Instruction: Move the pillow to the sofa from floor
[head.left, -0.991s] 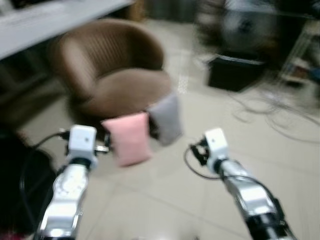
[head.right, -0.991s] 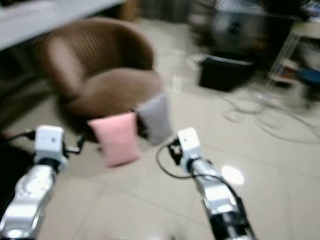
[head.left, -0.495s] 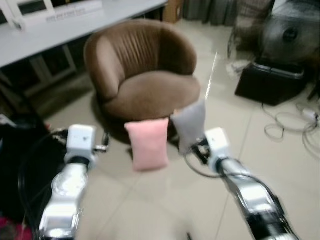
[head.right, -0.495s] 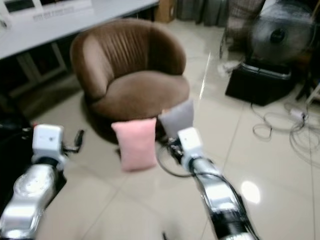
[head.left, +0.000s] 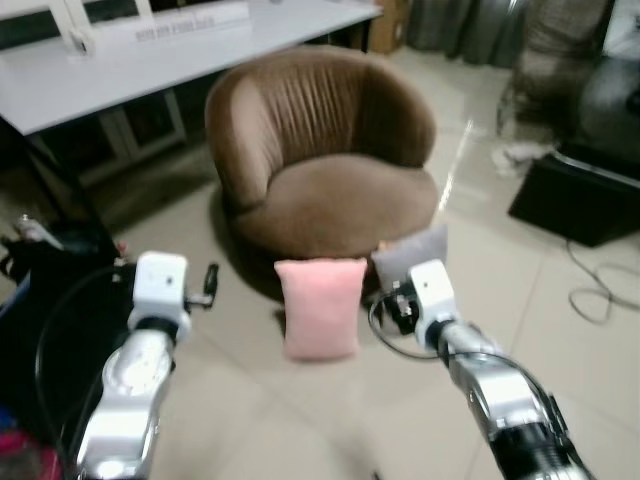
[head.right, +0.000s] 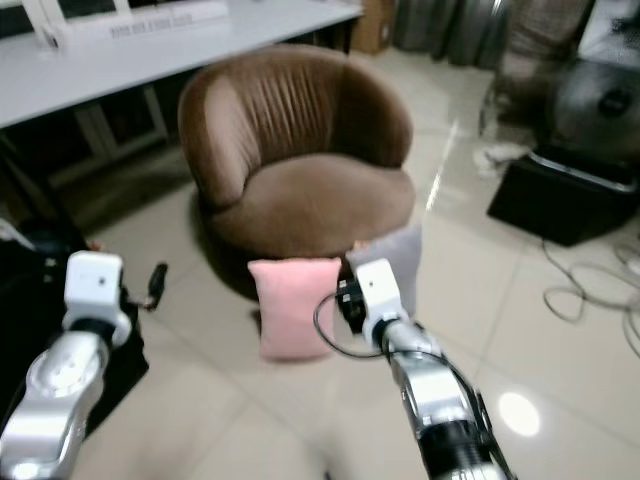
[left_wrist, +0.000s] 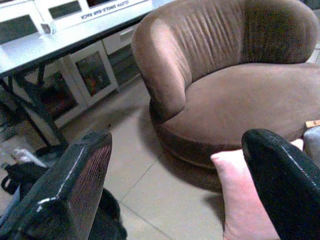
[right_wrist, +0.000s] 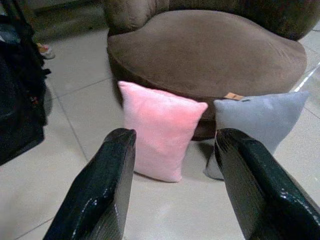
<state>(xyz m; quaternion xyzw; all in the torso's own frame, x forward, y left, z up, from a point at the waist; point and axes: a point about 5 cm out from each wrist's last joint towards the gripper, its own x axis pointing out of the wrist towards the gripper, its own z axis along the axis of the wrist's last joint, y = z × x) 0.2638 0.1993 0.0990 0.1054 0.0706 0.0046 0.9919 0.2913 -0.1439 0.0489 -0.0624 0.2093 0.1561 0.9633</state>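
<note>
A: Which step is this?
B: The approach. The pink pillow (head.left: 321, 305) stands on the floor, centre frame, leaning on the brown sofa (head.left: 330, 170).
A: Pincers?
B: Right pincer (right_wrist: 175, 187) and left pincer (left_wrist: 175, 180) gape wide, empty. Next: close in and grip.

I see a white tabletop (head.left: 130, 65) along the back wall, cabinets with glass doors (left_wrist: 90, 70) beneath it, a black bag (head.left: 50, 300) on the tiled floor (head.left: 250, 420), a black box (head.left: 580, 195) and loose cables (head.left: 600, 290) nearby.
</note>
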